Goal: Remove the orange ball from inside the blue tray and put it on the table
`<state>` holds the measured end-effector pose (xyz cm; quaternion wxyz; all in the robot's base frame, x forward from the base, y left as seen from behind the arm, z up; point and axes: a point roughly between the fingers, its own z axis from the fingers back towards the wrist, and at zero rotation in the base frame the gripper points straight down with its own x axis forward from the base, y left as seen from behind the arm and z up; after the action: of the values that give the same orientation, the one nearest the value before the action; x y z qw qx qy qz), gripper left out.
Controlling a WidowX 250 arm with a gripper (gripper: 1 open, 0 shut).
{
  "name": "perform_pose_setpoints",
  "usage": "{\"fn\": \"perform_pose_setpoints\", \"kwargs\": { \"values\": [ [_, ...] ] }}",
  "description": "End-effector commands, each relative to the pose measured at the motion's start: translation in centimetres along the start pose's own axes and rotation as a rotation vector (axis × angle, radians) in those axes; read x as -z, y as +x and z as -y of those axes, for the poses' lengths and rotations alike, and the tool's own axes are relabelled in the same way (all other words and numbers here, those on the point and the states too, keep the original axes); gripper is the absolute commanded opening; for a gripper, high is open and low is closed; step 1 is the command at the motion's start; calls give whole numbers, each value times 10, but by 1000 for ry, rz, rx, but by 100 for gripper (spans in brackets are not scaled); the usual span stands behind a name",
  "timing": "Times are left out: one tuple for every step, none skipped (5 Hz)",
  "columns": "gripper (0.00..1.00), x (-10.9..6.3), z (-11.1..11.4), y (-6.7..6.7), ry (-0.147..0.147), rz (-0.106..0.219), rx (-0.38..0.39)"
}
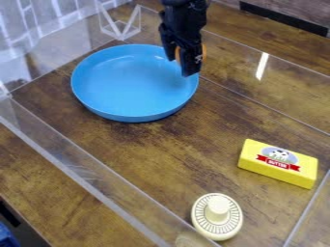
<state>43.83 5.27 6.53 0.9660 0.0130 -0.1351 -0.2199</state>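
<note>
Lying on the surface toward the far left: tray. Hanging over the tray's far right rim: pincer. Sitting near right, well apart from tray: box. Resting at near edge, left of box: disc.

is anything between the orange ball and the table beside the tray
Nothing visible. The orange ball is gripped by the end effector above the blue tray's right rim, and the table right of it is bare. The yellow box and cream disc lie well away.
</note>
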Motion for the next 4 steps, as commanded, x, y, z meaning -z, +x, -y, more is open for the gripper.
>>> {"fn": "perform_pose_setpoints", "kwargs": {
  "values": [
    [0,-33,-4,22,42,88,21],
    [0,-34,-5,24,36,93,24],
    [0,-35,-5,24,31,98,27],
    [0,-35,-5,25,26,103,31]
  ]
}}
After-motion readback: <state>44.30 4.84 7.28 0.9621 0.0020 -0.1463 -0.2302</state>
